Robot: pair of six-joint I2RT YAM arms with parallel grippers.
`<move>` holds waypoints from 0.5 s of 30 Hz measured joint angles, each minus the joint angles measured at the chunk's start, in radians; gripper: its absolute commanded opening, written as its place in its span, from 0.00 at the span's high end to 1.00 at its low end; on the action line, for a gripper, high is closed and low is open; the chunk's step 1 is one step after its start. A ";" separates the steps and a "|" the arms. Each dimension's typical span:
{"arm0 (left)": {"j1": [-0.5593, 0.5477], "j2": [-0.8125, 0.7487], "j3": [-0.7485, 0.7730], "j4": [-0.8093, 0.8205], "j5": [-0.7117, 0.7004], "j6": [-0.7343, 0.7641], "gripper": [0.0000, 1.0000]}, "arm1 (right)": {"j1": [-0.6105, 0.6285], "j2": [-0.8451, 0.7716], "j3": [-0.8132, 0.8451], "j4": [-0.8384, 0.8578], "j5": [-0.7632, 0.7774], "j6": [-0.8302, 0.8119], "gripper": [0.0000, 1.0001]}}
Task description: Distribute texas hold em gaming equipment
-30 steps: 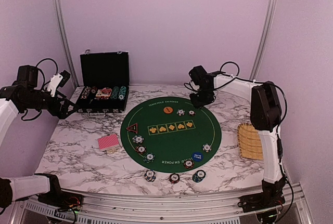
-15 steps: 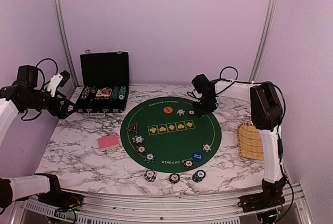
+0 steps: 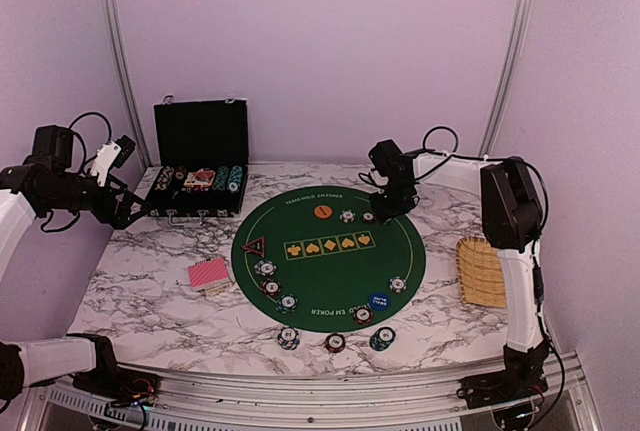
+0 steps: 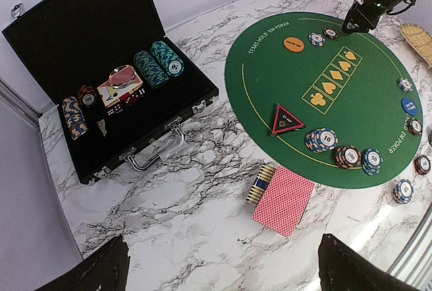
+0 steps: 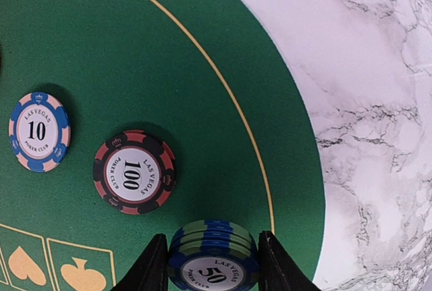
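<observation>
I'm gripping the 50-chip stack (image 5: pixel 213 258) in my right claw (image 3: pixel 384 209) over the green mat (image 5: pixel 135 48), near its far-right edge. The 100 chip (image 5: pixel 134 171) is lying just beside the stack. My left claw (image 4: pixel 223 264) is hanging wide open.

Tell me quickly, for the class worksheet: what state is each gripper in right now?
Left gripper: open, holding nothing.
Right gripper: closed on the stack of blue-green 50 chips.
</observation>
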 measured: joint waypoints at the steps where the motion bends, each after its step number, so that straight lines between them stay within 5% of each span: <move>1: 0.000 0.000 0.000 0.000 0.000 0.002 0.01 | 0.000 0.000 0.002 0.000 0.000 0.000 0.56; 15: 0.000 -0.014 0.000 -0.001 0.000 0.008 0.01 | -0.001 0.005 0.037 -0.013 0.002 -0.002 0.49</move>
